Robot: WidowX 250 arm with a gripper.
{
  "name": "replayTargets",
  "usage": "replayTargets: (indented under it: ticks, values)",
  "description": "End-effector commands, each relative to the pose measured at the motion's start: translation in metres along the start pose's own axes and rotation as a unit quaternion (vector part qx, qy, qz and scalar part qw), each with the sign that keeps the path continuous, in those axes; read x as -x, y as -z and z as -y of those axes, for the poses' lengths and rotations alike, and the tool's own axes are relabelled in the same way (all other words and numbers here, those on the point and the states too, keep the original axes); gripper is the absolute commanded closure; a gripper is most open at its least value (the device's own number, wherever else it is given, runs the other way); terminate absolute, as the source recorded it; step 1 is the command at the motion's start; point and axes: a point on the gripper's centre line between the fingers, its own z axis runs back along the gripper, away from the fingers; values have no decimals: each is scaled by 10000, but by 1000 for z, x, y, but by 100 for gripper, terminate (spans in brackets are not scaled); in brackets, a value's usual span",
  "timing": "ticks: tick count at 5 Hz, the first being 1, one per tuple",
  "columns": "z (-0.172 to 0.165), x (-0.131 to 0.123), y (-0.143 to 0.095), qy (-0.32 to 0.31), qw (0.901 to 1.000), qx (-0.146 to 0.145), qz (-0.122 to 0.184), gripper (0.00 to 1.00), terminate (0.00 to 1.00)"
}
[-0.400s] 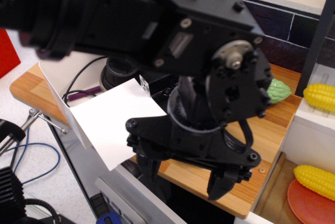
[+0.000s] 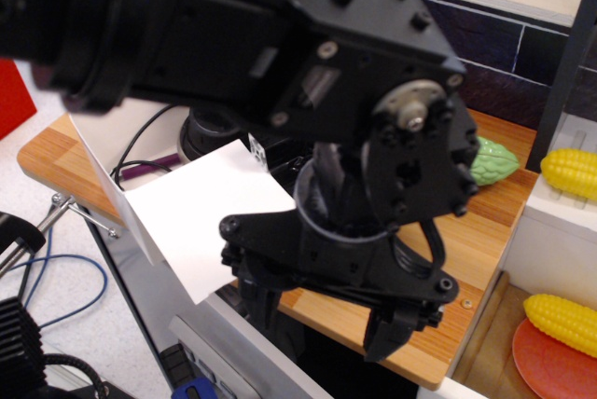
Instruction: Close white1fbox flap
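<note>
Currently the gripper point(image 2: 322, 320) is hanging with its jaws spread and nothing between them, just right of the white flap point(image 2: 210, 217), which is sticking up and outward from the white1fbox point(image 2: 149, 292) at lower left. Approach step, by my reading; next move is needing contact on the flap's face to fold it over the opening.

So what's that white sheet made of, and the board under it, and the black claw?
The flap looks like thin matte white cardboard: flat, crisp edges, no gloss. The board appears to be wood or wood-look laminate, with orange-brown grain stripes and a slight sheen. The gripper seems to be matte black plastic, possibly printed, fastened with visible screws; its fingers look the same.
</note>
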Motion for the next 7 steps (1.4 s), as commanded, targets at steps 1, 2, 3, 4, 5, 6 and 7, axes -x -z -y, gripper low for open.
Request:
replayTargets:
  ticks: [1, 2, 3, 4, 5, 6, 7]
  values:
    - [14, 2, 15, -299, 9989, 188, 315, 0, 0]
    - [13, 0, 26, -138, 9981, 32, 600, 0, 0]
    - [6, -9, 29, 20, 9975, -12, 710, 0, 0]
    - [-3, -19, 29, 349, 9951, -271, 882, 0, 0]
    - [-12, -25, 24, 606, 9931, -473, 882, 0, 0]
    - [-20, -31, 13, 921, 9869, -923, 951, 0, 0]
    - [-22, -35, 0, 1208, 9751, -1486, 1117, 0, 0]
